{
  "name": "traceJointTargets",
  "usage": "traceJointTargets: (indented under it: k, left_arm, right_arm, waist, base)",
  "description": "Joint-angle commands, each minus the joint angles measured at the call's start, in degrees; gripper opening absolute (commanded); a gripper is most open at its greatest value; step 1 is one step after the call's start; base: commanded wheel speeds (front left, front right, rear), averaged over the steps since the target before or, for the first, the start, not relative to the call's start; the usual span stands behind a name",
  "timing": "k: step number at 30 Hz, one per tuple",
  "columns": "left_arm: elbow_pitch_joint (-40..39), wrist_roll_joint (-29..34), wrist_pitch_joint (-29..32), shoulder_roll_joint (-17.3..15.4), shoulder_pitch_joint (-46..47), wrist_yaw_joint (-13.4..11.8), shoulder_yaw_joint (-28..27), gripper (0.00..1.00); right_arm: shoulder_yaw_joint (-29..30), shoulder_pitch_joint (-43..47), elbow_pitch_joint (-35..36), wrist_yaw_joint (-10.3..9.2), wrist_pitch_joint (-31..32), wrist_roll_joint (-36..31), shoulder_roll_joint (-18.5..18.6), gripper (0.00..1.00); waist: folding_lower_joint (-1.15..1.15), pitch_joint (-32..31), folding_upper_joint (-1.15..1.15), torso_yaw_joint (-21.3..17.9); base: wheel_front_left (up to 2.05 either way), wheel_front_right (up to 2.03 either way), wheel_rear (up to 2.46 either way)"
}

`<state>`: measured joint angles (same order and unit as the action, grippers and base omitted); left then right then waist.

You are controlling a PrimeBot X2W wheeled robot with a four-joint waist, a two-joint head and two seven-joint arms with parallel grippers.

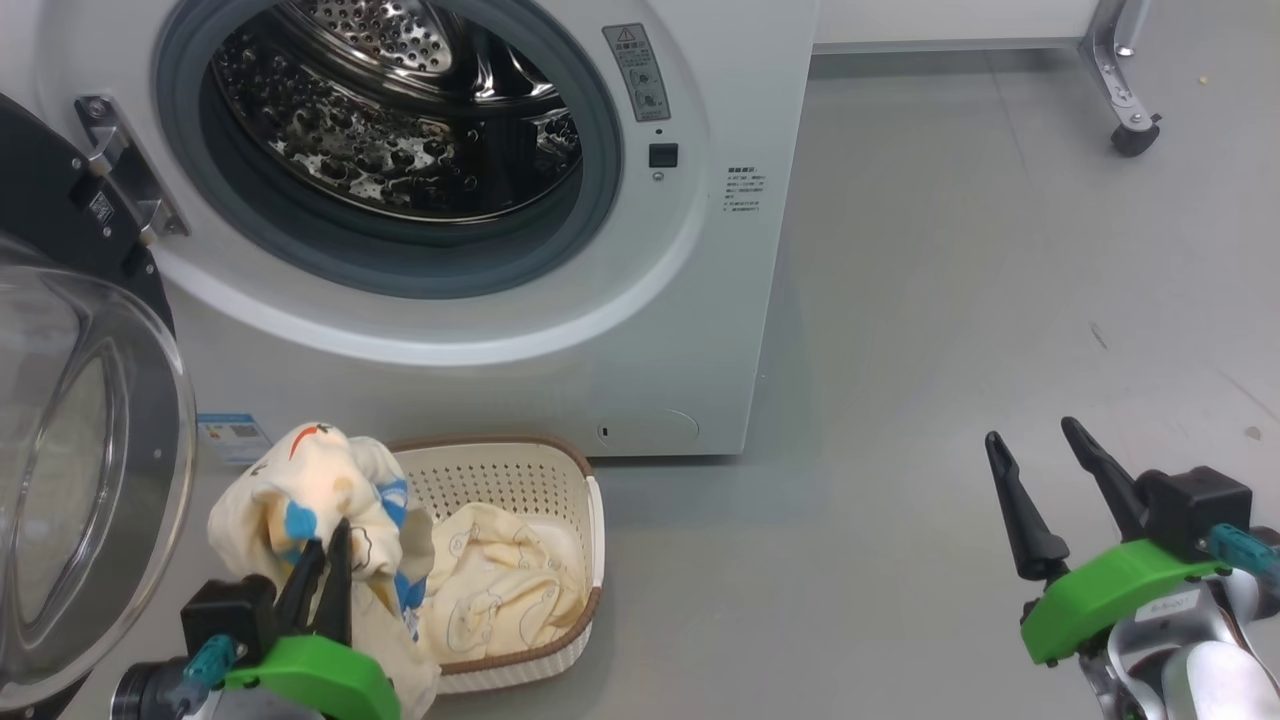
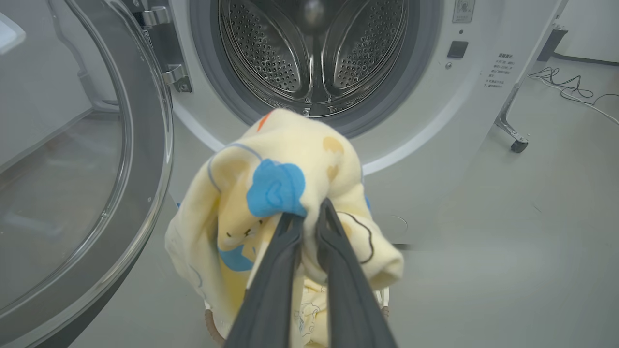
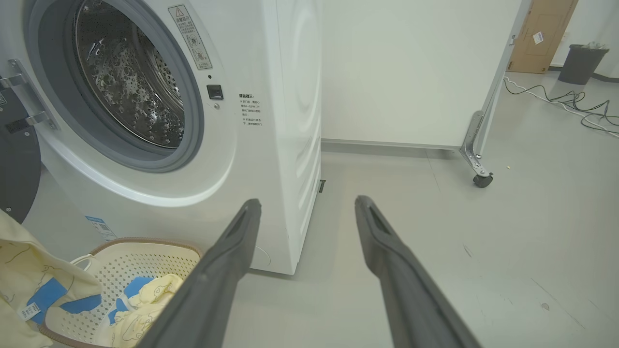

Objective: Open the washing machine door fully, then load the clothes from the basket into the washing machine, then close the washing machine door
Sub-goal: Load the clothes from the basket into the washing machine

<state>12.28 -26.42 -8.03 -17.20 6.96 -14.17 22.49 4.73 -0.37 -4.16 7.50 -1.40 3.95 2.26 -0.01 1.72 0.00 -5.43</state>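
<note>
The left gripper is seen closest, its two dark jaws pressed together and clamped on a fold of a pale-yellow garment with a bright blue patch and bear prints. The garment is held bunched above the jaws, and its lower folds hang down at the left end of the basket. A second piece of the clothes is left lying crumpled on the basket's floor. The basket is set on the grey floor, just in front of the washing machine and below its round opening. The opening is ringed by a grey gasket, and the steel perforated drum is seen bare inside. The washing machine door is swung wide open to the left on its hinge, its clear glass bowl facing outward. A small blue label is partly hidden between door and garment. The right gripper is held over bare floor, well apart from the machine, with its jaws spread and nothing between them.
</note>
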Motion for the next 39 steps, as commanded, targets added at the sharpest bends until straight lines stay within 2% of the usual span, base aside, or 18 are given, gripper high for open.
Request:
traceJointTargets:
  k: [1, 10, 24, 32, 39]
  left_arm:
    - [-2.9, -0.5, 0.0, -1.9, 1.4, -4.1, -2.8, 0.0]
    - [-5.1, -0.8, 0.8, -2.9, -1.1, -5.5, -3.1, 0.0]
    - [-5.8, -1.1, 0.9, -2.8, -0.6, -5.8, -2.7, 0.0]
    - [-4.5, -1.4, 0.6, -1.9, 2.1, -5.5, -2.5, 0.0]
    - [-2.1, -1.9, 0.4, -1.4, 8.9, -4.5, -3.1, 0.0]
  right_arm:
    - [-1.0, -1.1, 2.4, -0.01, 0.3, -0.5, 0.6, 1.0]
    - [-1.2, -0.5, 3.1, -0.01, 0.6, -0.1, 0.6, 1.0]
    - [-1.4, -0.4, 3.1, -0.01, 0.5, 0.6, 0.6, 1.0]
    - [-2.1, -1.1, 3.2, -0.01, 0.2, 0.8, 0.6, 1.0]
    - [-3.5, -2.7, 3.2, -0.01, -0.4, 1.4, 0.6, 1.0]
  waist:
    - [0.01, -0.4, 0.0, 0.2]
    - [0.01, -0.9, 0.0, 0.4]
    - [0.01, -0.4, 0.0, 0.5]
    - [0.01, 1.4, 0.0, 0.4]
    - [0.01, 5.4, 0.0, -1.2]
  base:
    - [0.0, 0.0, 0.0]
    - [0.0, 0.0, 0.0]
    - [0.0, 0.0, 0.0]
    - [0.0, 0.0, 0.0]
    - [0.0, 0.0, 0.0]
